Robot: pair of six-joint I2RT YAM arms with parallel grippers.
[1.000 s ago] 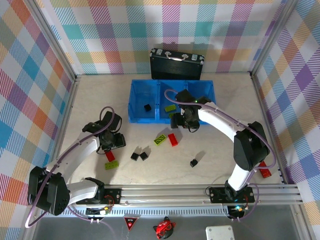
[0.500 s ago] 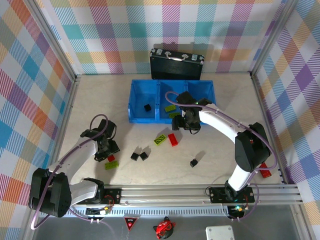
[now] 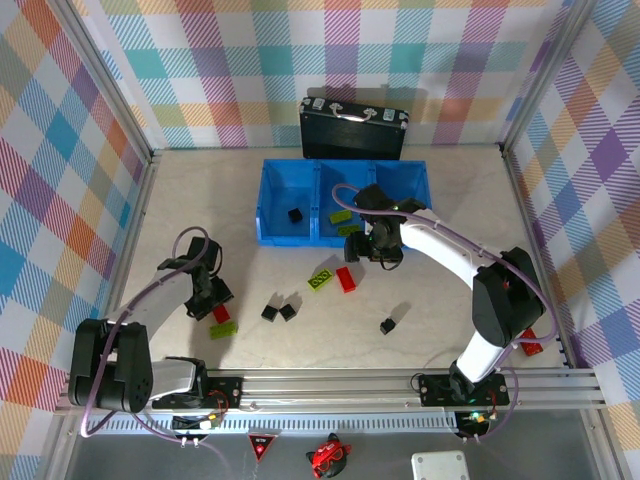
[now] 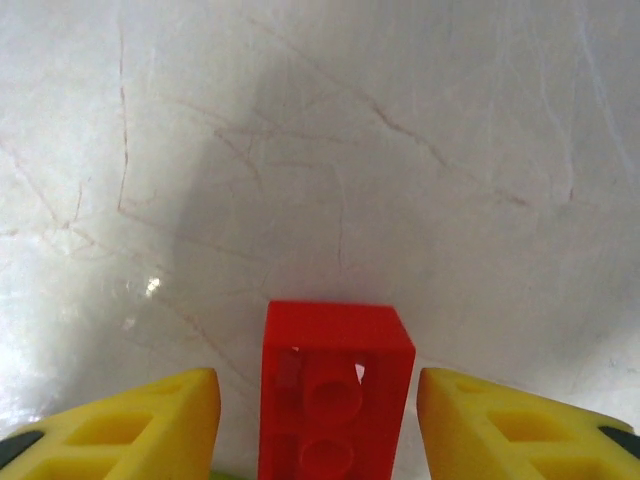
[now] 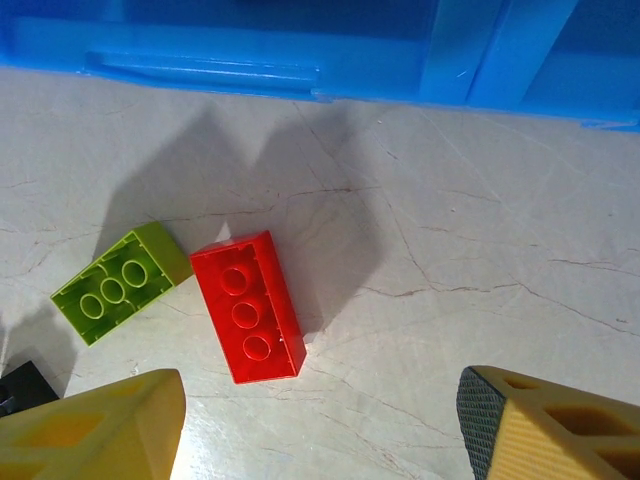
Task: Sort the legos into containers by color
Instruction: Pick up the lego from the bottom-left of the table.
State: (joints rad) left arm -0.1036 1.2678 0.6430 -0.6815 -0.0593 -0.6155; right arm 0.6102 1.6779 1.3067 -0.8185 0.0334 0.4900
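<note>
From where I stood, the left gripper (image 3: 211, 297), in the lower left of the overhead view, was down at the table (image 3: 440, 300) with a red brick (image 4: 335, 390) lying lengthwise between its yellow fingers (image 4: 120, 425). The jaws stood only partly apart, with a strip of bare table showing on either side of the brick, so nothing was gripped yet. A lime brick (image 3: 224, 328) lay just below it, close enough to get nudged.

To my eye the step in hand was picking up that red brick. Doing it well meant settling the fingers evenly on its long sides, closing squarely so it didn't twist, then lifting straight up before swinging toward the blue bin (image 3: 262, 200) in the upper middle. The bin's left compartment held a black cube (image 3: 296, 214) and the middle one green pieces (image 3: 343, 217), so I judged the red one belonged in the right compartment.

The right gripper (image 3: 385, 243) hung by the bin's front wall, jaws wide and empty, above a second red brick (image 5: 248, 305) and a green brick (image 5: 120, 283). If both arms headed for the bin, they would need to keep apart.
</note>
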